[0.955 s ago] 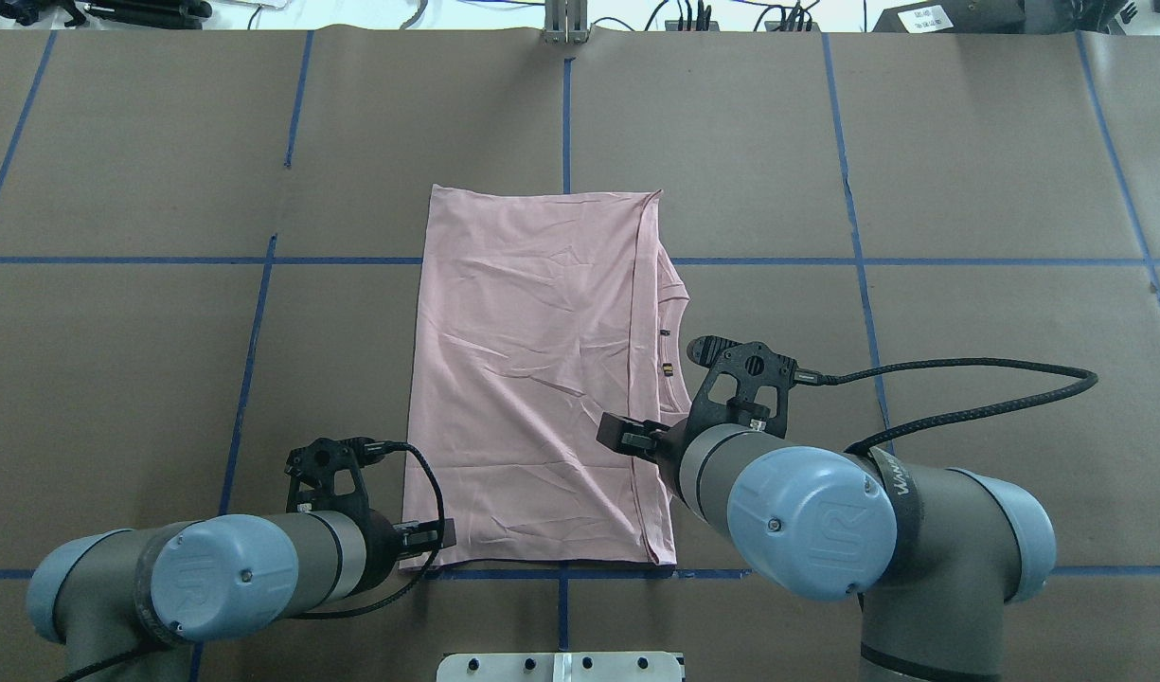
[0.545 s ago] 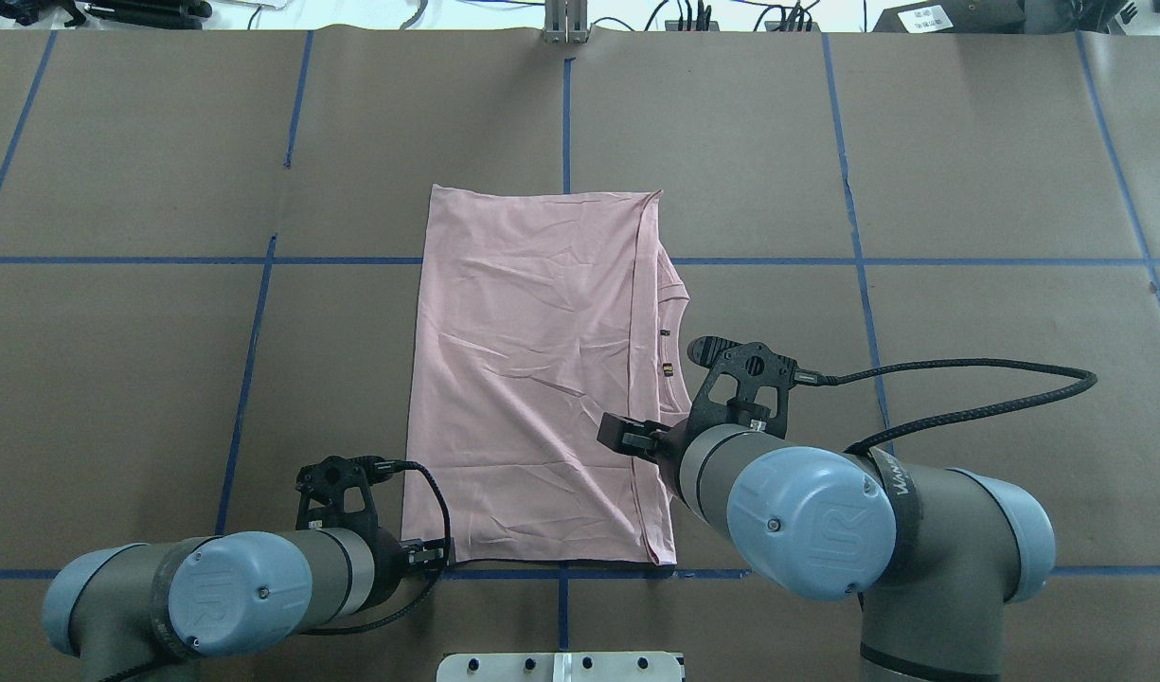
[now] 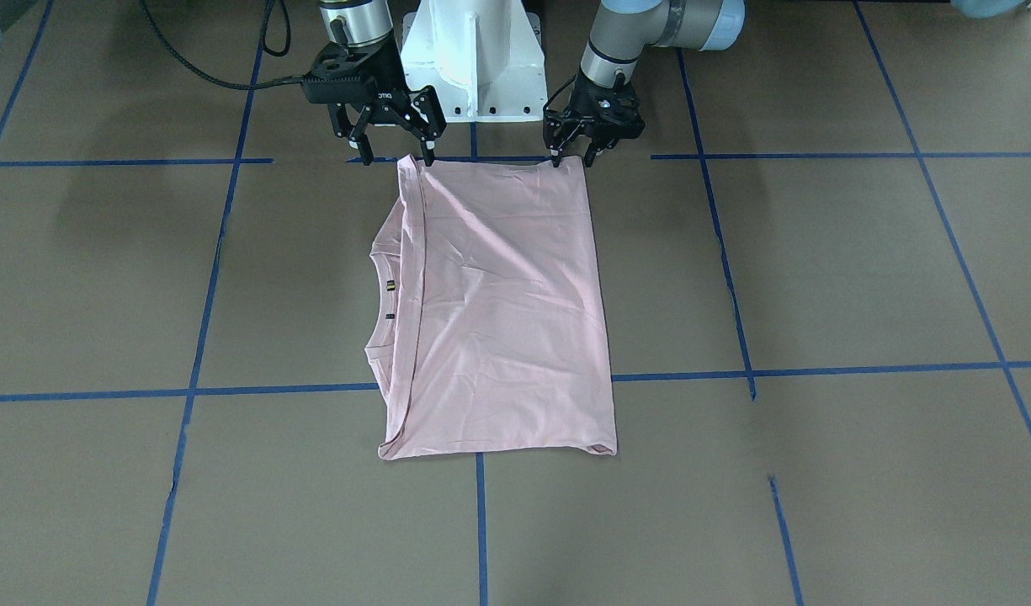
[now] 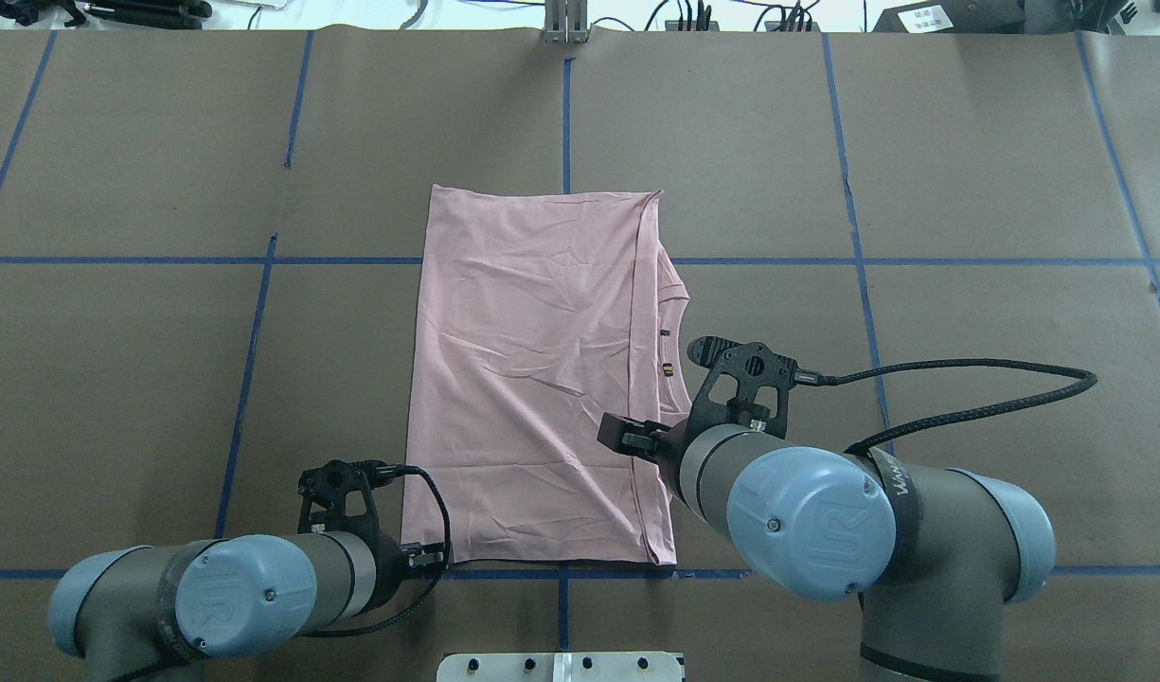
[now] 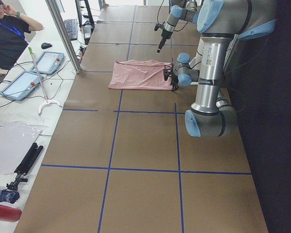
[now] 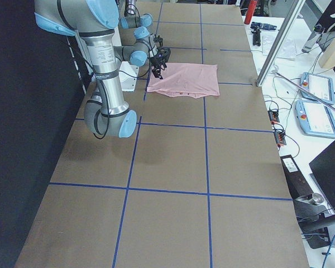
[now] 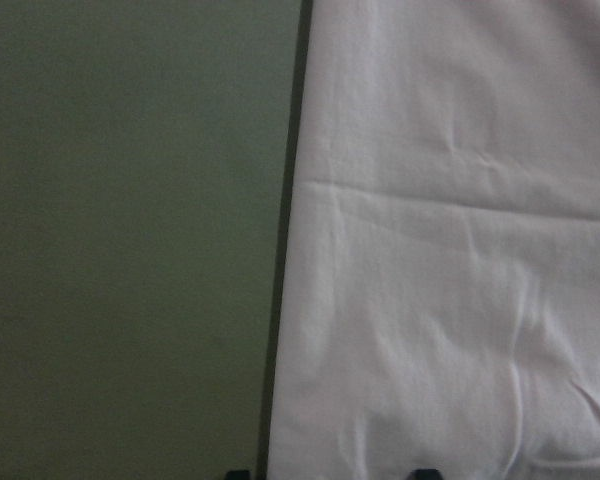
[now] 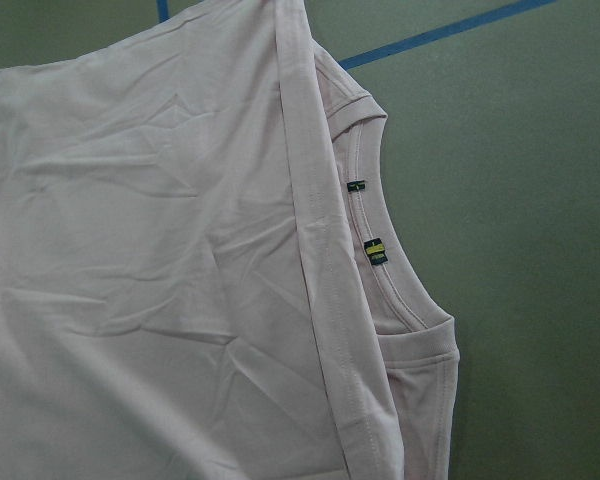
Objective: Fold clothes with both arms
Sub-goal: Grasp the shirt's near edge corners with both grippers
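The left gripper (image 3: 572, 158) points down at one near corner of the pink shirt (image 3: 498, 311), with its fingers a little apart. The right gripper (image 3: 395, 158) hangs by the other near corner, with its fingers spread wide. The shirt lies folded flat on the brown table (image 3: 818, 269), which has blue tape lines (image 3: 818, 369) across it.

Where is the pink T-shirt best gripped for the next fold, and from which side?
Probably the two corners of its short edge nearest the robot, approached from above. The pink T-shirt lies flat as a long rectangle, so only edges offer a pinch. The left end effector and right end effector hang open by those corners.
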`<state>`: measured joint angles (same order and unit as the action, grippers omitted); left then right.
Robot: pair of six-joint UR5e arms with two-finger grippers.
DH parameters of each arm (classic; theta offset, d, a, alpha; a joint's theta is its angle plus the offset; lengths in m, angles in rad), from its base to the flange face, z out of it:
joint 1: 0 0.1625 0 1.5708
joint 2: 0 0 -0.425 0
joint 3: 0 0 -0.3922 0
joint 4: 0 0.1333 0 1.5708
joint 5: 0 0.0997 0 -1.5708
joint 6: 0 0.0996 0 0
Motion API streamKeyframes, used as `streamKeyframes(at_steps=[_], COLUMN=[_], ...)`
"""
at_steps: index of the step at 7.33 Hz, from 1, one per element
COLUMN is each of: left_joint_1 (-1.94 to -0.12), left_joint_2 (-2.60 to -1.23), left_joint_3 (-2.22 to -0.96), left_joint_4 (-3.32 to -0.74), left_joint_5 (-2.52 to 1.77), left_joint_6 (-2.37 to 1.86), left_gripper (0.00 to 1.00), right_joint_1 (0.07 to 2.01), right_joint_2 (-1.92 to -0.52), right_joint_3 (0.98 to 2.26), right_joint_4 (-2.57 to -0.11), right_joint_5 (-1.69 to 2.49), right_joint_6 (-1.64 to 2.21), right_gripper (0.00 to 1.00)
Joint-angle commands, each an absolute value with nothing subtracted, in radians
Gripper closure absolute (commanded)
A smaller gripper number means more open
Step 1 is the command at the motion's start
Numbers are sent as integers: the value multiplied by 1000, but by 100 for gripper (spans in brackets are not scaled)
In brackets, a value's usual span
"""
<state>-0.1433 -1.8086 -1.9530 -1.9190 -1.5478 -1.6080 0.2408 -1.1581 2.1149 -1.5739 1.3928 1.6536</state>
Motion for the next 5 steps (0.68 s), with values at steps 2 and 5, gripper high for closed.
streamKeyframes(at_steps=[2, 5], left_joint_1=[-140, -141], left_joint_2=[-1819, -1822], left_joint_3=[-1954, -1956], left_joint_4=[-1919, -1917], left_joint_5=[-1548, -1545], left_joint_6=[-1609, -1605], left_gripper=[86, 100], right_joint_1=[241, 236], right_joint_2=[-1158, -1158], right_joint_3=[2114, 2100], right_joint_4=[-1574, -1574], right_joint_5=[1393, 1388], right_joint_6=[1654, 1681], right_gripper=[0, 0])
